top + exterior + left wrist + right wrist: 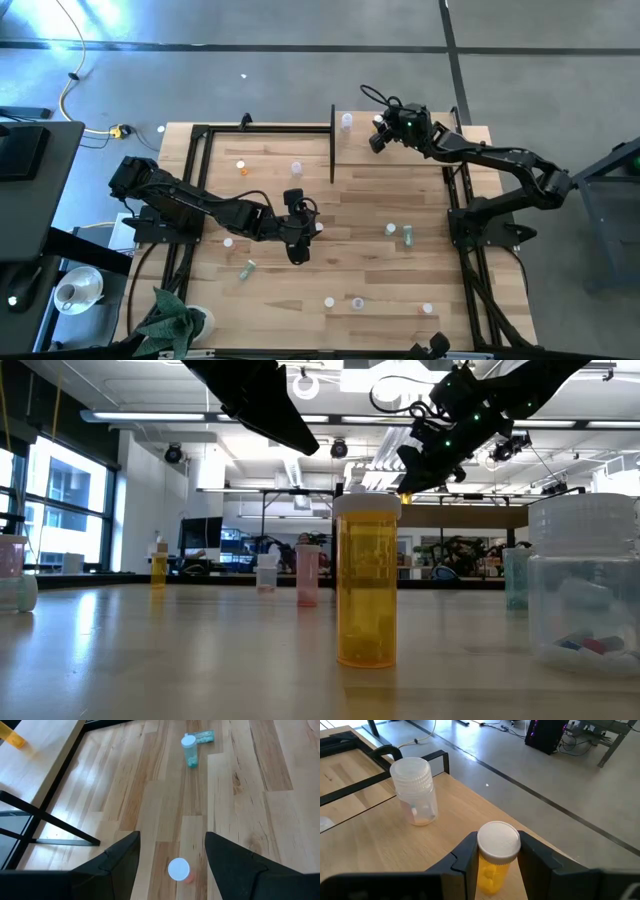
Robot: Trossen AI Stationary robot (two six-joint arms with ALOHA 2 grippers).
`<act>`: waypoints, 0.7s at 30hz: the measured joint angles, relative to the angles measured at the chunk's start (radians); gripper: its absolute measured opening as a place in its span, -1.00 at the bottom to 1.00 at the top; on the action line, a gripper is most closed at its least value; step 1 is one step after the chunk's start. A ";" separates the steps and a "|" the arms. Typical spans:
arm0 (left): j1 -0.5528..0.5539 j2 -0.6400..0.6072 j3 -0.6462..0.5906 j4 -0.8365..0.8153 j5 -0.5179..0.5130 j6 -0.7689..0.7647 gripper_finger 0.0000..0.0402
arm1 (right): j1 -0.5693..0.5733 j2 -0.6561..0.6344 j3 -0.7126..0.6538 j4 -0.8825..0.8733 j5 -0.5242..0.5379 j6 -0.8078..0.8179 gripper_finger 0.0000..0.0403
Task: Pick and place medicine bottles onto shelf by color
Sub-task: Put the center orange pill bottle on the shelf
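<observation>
My right gripper (pixel 378 137) is at the table's far edge, shut on an orange bottle with a white cap (pixel 496 851). A clear bottle (pixel 415 790) stands upright on the pale board just beside it (pixel 347 121). My left gripper (pixel 172 836) is open at mid-table (pixel 310 230), well above the tabletop. Its fingers point down toward an upright pink-red bottle with a white cap (pixel 178 869) without touching it. The shelf (pixel 265 150), pale with black posts, lies at the far edge, right of centre, and carries an orange bottle (pixel 240 165) and a clear one (pixel 296 168). My right gripper pinches the orange bottle between its two fingers (pixel 467 855), on the body just under the white cap (pixel 498 840). The fingers come slanting down from the table's right. The bottle stays upright. Its base is hidden by the fingers, but the low view shows the gripper (pixel 415 465) well above the table.
Two green bottles, one upright (pixel 189 751) and one lying (pixel 203 736), are right of my left gripper. More bottles stand along the near edge (pixel 357 301) and at left (pixel 248 267). An orange bottle (pixel 367 580) and a clear jar (pixel 585 585) stand close to the low camera.
</observation>
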 joint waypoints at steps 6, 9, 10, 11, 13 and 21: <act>0.000 0.000 0.000 0.000 0.000 0.000 0.05 | 0.000 0.000 0.000 0.000 0.000 0.000 -0.40; 0.000 0.000 0.000 0.000 0.000 0.000 0.05 | 0.000 0.000 0.000 0.000 -0.001 0.000 -0.33; 0.000 0.000 0.000 0.000 0.000 0.001 0.05 | 0.000 0.000 0.000 0.000 -0.001 0.000 -0.31; 0.000 0.000 0.000 0.000 0.000 0.001 0.05 | 0.000 0.000 0.000 0.000 0.000 0.000 -0.30; 0.000 0.000 0.000 0.000 0.000 0.000 0.05 | 0.000 0.000 0.000 0.000 -0.001 0.000 -0.28; 0.000 0.000 0.000 -0.008 0.000 0.000 0.05 | 0.000 -0.049 0.000 -0.008 0.000 0.007 -0.27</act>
